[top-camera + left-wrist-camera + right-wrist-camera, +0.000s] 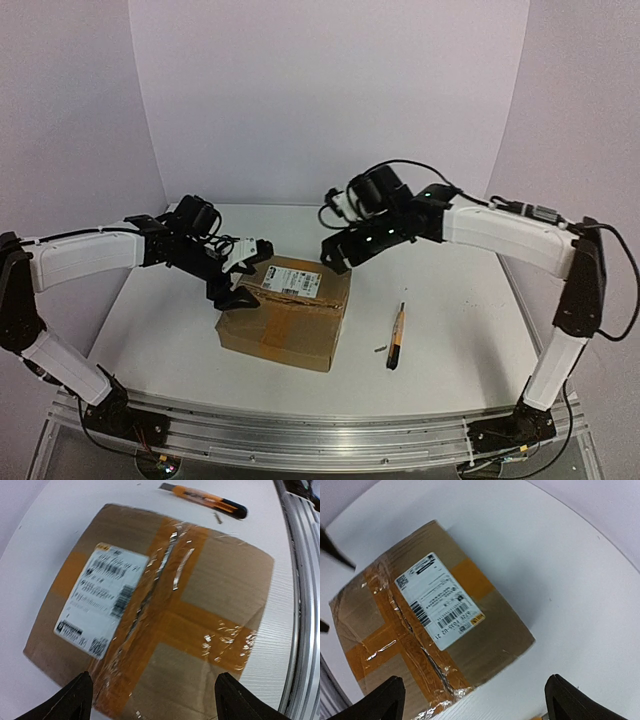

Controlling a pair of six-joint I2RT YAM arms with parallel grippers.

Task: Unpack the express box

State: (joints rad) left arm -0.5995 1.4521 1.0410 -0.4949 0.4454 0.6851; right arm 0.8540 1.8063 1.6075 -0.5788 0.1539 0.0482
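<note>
The box [288,312] rests mid-tabletop [450,300], right beneath me, my left hand [238,276] spread empty at its far-left corner, my right hand [337,258] spread empty over its far-right corner.

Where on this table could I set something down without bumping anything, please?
Bare table lies left of the express box, and right of the utility knife out to the edge; the far strip by the back wall is free too. Crowded: the box's far edge, where the left gripper and right gripper hover open.
</note>
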